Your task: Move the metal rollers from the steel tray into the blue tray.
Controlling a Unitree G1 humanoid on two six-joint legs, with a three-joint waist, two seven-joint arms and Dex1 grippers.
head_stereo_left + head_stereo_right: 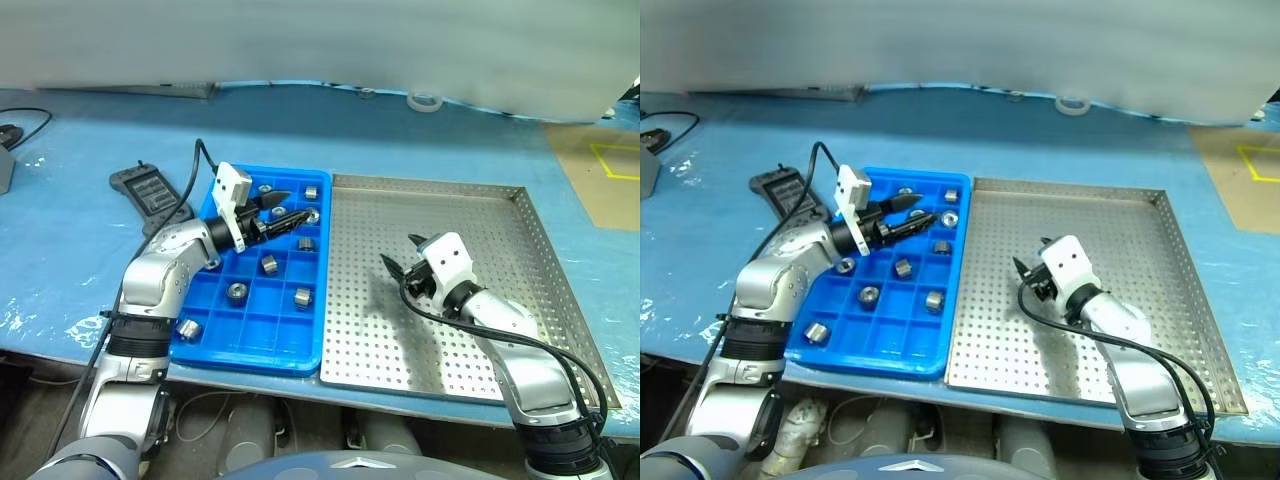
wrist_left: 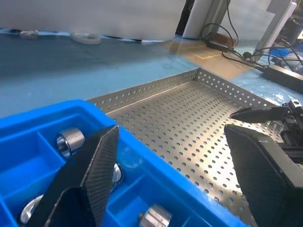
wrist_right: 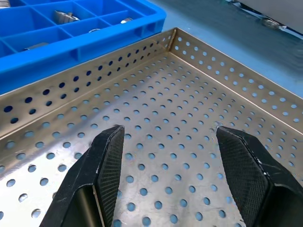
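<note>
Several metal rollers, such as one (image 1: pixel 269 264) and another (image 1: pixel 302 296), lie in separate compartments of the blue tray (image 1: pixel 252 352). Every roller I see is in that tray. My left gripper (image 1: pixel 290 210) hovers open over the blue tray's far right part, pointing towards the steel tray (image 1: pixel 520 300), with nothing between its fingers (image 2: pixel 94 175). In the left wrist view rollers (image 2: pixel 70 140) sit just below it. My right gripper (image 1: pixel 402 252) is open and empty over the steel tray's perforated floor (image 3: pixel 189 109), near its middle.
A black handheld device (image 1: pixel 150 190) lies left of the blue tray. A roll of tape (image 1: pixel 425 101) rests at the back of the blue-covered table. Both trays sit close to the table's front edge. A brown surface (image 1: pixel 600 170) borders the right.
</note>
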